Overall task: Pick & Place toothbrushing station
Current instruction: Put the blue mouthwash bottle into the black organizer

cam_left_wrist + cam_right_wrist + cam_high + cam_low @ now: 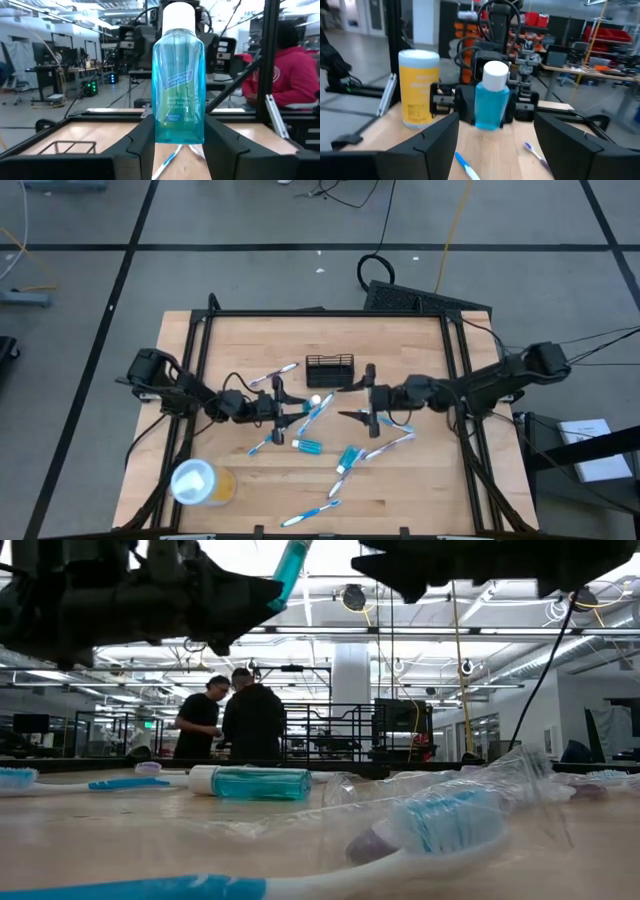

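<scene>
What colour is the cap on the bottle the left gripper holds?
White, on a clear blue bottle; clearest in the left wrist view.

We see only a corner of the wire holder, cut off by the left gripper's finger. The mouthwash bottle's base is hidden between the fingers; its small print is partly readable.

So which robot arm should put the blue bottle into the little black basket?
Probably the left. Its gripper already holds the blue bottle upright between its fingers, beside the black mesh holder. The right gripper hangs open and empty.
</scene>
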Controlling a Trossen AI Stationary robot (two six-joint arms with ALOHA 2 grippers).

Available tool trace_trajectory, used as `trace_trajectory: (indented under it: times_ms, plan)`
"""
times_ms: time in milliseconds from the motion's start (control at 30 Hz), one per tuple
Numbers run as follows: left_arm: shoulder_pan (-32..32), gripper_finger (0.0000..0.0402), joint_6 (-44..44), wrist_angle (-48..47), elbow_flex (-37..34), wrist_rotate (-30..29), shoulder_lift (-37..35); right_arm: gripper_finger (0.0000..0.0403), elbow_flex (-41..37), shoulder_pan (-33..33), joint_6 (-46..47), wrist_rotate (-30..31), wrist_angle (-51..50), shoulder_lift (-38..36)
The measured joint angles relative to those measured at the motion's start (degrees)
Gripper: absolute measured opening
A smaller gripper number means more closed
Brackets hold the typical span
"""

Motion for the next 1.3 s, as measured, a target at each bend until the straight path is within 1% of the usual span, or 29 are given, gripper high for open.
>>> trace_trajectory:
  times_ms: [100,233,567,1067,1167,1300]
  plan:
    - [0.9,0.0132,-0.3,0.0,2.3,1.6,1.6,0.0251,0.0,-2.6,1.3,-3.8,3.0,2.8]
    - [2.1,0.0132,-0.4,0.0,3.9,2.9,2.9,0.0251,0.0,-4.6,1.9,-6.5,8.1,5.9]
    - [4.0,0.0132,-1.9,0.0,3.9,3.9,3.0,0.0251,0.0,-7.0,2.6,-11.5,14.1,6.5]
    - [4.6,0.0132,-2.1,0.0,3.9,3.9,3.0,0.0251,1.0,-8.6,4.5,-11.7,14.4,6.6]
    - [4.6,0.0132,-2.1,0.0,3.9,3.9,3.0,0.0251,1.8,-8.6,5.2,-12.9,13.5,6.6]
    - [4.6,0.0132,-2.1,0.0,3.9,3.9,3.0,0.0239,3.3,-8.6,5.3,-12.9,12.6,8.7]
